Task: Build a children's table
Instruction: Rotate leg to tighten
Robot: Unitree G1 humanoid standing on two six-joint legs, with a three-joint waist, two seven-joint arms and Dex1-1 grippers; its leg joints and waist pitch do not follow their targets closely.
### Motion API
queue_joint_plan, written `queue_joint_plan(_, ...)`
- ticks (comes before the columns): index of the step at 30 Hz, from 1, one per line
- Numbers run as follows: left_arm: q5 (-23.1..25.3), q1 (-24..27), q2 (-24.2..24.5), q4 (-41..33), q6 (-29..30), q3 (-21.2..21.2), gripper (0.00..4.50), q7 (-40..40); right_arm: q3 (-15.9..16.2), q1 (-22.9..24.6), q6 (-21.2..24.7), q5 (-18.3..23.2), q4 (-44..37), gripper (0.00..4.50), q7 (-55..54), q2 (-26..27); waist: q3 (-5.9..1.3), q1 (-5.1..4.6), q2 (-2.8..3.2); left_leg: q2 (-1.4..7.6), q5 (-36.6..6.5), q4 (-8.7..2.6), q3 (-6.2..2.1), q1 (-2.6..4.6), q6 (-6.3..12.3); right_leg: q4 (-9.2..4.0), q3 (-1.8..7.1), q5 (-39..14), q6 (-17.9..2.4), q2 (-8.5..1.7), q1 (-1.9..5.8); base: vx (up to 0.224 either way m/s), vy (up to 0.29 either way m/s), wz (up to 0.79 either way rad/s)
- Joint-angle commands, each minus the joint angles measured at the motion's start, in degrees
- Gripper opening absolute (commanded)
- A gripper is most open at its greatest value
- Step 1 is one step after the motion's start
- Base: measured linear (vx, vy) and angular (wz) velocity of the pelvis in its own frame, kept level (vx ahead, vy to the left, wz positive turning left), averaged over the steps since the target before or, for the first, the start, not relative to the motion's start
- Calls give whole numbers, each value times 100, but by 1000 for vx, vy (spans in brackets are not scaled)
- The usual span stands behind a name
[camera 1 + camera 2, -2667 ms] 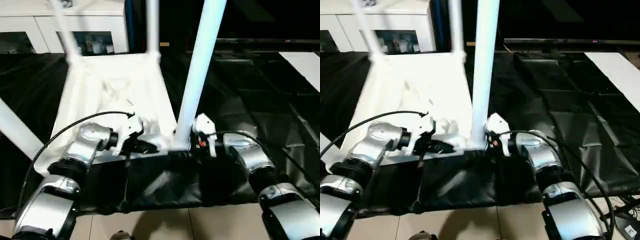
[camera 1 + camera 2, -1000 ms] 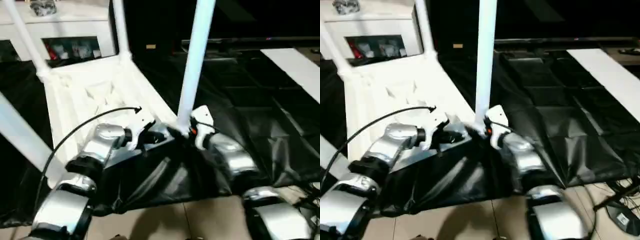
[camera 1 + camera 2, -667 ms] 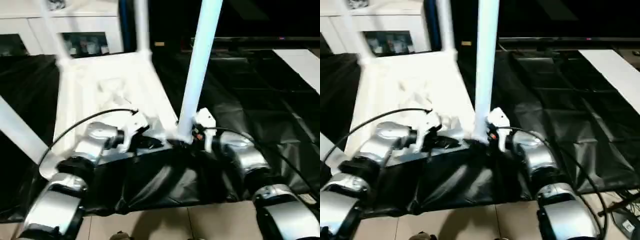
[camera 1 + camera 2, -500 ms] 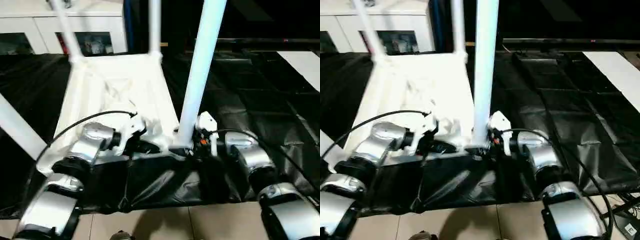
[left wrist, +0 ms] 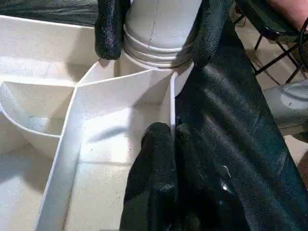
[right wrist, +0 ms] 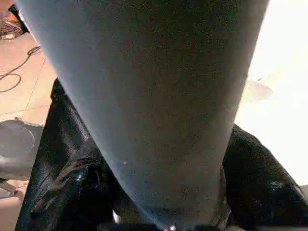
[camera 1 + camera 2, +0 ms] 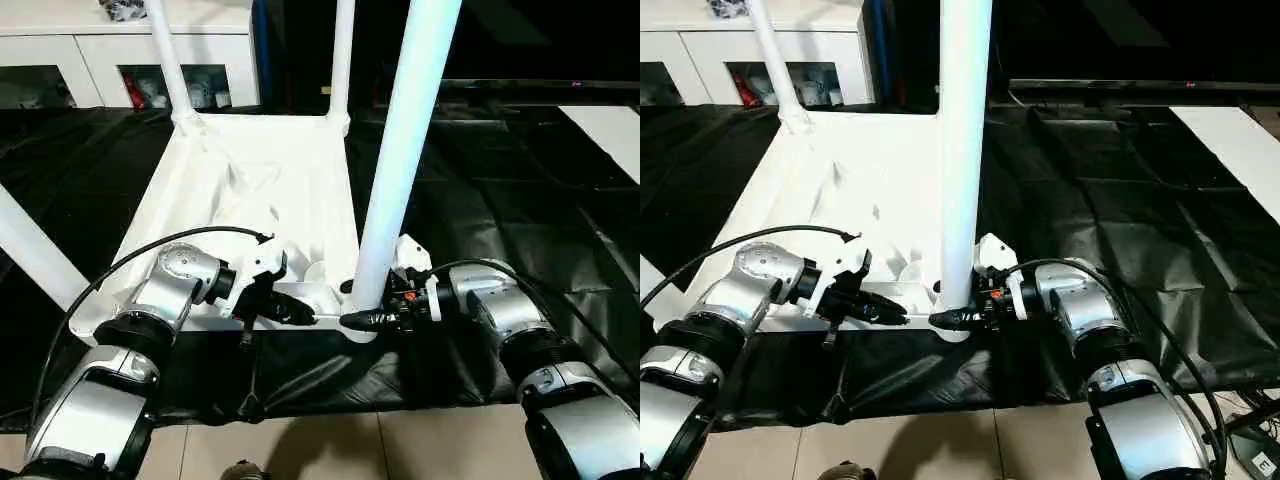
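Note:
The children's table [image 7: 260,180] lies upside down on black cloth, its ribbed underside facing up and its legs standing in the corner sockets. My left gripper [image 7: 303,315] is shut on the thin near rim wall [image 5: 172,120] of the top. My right gripper [image 7: 362,319] is shut on the foot of the near right leg [image 7: 400,150], one black finger [image 5: 108,29] on each side just above the socket. The near left leg [image 7: 35,255] slants out to the left. Two far legs [image 7: 170,60] rise at the back corners.
A white glass-door cabinet [image 7: 80,50] stands behind the table. Creased black cloth [image 7: 520,200] covers the work table to the right, with a white board [image 7: 610,125] at its far right. Beige floor tiles [image 7: 300,450] show in front of the cloth's near edge.
The whole picture has swayed and settled, so the camera moved. Both grippers keep the same holds on the rim and the near right leg.

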Motion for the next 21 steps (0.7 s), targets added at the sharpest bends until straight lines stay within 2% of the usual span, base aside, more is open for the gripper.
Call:
queue_joint_plan(1,19,-60,-88,8,3,-101,0,34,157,35,26,-36,-130,261,50,105,-386,-11,4,110,-1500,-369,38,77,282,-315,185,-1085,-1524,-259,296,0,0,0)
queue_joint_plan(3,23,-49,-112,0,31,-75,0,135,112,89,19,-16,-161,261,-78,143,-381,-4,8,116,-1544,-375,36,84,264,-325,187,-1186,-1497,-263,288,0,0,0)
queue_joint_plan(5,57,-41,-204,-18,185,-3,0,540,-61,212,89,-11,-198,261,-753,278,-364,-2,3,120,-1601,-393,35,88,190,-338,196,-1324,-1423,-262,285,0,0,0)
queue_joint_plan(7,91,-35,-285,-36,297,38,0,858,-160,286,51,-68,-178,261,-1282,371,-338,-23,8,108,-1841,-417,26,100,89,-389,190,-1781,-1306,-271,269,0,0,0)
queue_joint_plan(8,69,-21,-397,-80,401,91,0,1091,-248,331,39,-143,-128,261,-1867,477,-338,-30,37,102,-1978,-419,16,126,32,-426,190,-2098,-1210,-286,258,0,0,0)
queue_joint_plan(9,59,-13,-454,-102,444,115,0,1203,-292,353,48,-173,-106,260,-2138,530,-316,-70,21,99,-2072,-433,3,128,-40,-451,194,-2305,-1129,-285,235,0,0,0)
queue_joint_plan(11,56,21,-662,-171,536,146,0,1532,-417,425,143,-212,-65,259,-2873,741,-306,-136,11,69,-2145,-456,-32,91,-106,-485,176,-2672,-939,-285,267,0,0,0)
queue_joint_plan(12,60,38,-745,-202,573,144,0,1640,-455,456,173,-225,-60,259,-3135,833,-307,-165,2,57,-2222,-455,-41,114,-110,-525,172,-2883,-845,-292,242,0,0,0)
queue_joint_plan(14,116,66,-962,-228,603,126,0,2007,-559,478,251,-251,3,259,-3849,1126,-296,-221,13,37,-2286,-457,-56,98,-81,-561,164,-3076,-737,-279,240,0,0,0)
queue_joint_plan(15,145,67,-1160,-219,620,149,0,2412,-656,416,279,-276,111,258,-4568,1431,-296,-239,12,34,-2284,-459,-66,115,-101,-581,166,-3173,-694,-288,216,0,0,0)
queue_joint_plan(16,151,64,-1212,-215,628,158,0,2537,-677,395,274,-290,137,258,-4766,1515,-292,-264,12,27,-2311,-462,-69,111,-111,-587,160,-3222,-674,-281,213,0,0,0)
queue_joint_plan(18,213,85,-1282,-241,636,102,0,2656,-689,336,275,-343,184,257,-5167,1691,-285,-292,9,2,-2481,-458,-83,147,-108,-646,136,-3501,-531,-270,176,0,0,0)
queue_joint_plan(19,255,118,-1373,-292,674,80,0,2782,-661,302,247,-409,176,257,-5439,1826,-292,-309,38,3,-2545,-462,-88,152,-92,-660,136,-3504,-513,-268,171,0,0,0)
queue_joint_plan(21,259,130,-1418,-310,705,92,0,2856,-639,295,219,-439,160,257,-5513,1873,-304,-325,32,11,-2513,-480,-86,152,-61,-657,129,-3327,-542,-257,187,0,0,0)
